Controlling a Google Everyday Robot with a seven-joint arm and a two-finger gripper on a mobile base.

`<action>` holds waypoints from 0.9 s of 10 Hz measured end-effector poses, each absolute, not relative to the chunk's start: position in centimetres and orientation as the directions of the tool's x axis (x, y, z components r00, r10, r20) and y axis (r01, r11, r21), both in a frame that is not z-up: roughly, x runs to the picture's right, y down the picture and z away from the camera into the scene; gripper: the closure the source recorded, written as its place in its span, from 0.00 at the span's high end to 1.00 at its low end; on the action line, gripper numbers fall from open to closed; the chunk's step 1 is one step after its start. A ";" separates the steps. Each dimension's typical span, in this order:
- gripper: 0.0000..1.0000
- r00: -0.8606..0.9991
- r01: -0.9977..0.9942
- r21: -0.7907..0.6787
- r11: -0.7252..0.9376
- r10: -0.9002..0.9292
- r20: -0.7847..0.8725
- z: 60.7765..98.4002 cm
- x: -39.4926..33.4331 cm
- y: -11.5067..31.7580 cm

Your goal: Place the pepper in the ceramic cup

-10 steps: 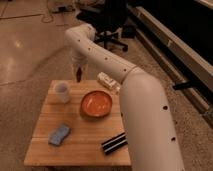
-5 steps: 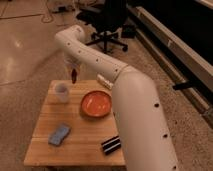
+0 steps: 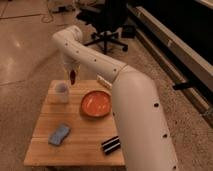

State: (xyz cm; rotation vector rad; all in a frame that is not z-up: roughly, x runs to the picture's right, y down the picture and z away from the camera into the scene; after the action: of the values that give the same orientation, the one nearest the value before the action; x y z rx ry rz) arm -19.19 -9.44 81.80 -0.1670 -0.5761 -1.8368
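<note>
Tool hangs above the far left part of the desk, clamped on the pepper, which dangles below it with its long axis close to upright, clear of the wood. The ceramic cup stands upright on the desk, lower and to the left of the pepper as the camera sees it, near but not under it; how far it sits toward the camera I cannot tell. The coming move likely calls for a short shift of the tool toward the cup's mouth, then a descent, tip first. The orange-red bowl lies on the opposite side, to the right
</note>
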 end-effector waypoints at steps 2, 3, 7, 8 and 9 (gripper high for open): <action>0.29 -0.354 0.920 0.309 -0.240 -0.847 0.395 81.2 -20.9 -9.4; 0.29 -0.356 0.920 0.309 -0.241 -0.845 0.399 81.2 -21.4 -9.1; 0.29 -0.357 0.919 0.308 -0.245 -0.847 0.394 81.8 -21.2 -9.1; 0.29 -0.361 0.917 0.312 -0.247 -0.847 0.390 82.0 -21.4 -9.2; 0.29 -0.364 0.917 0.312 -0.250 -0.846 0.391 82.1 -21.5 -8.9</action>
State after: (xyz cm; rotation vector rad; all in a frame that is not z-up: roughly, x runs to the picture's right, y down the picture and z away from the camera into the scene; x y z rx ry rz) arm -21.49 -8.95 82.15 -0.1683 -0.5865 -1.8563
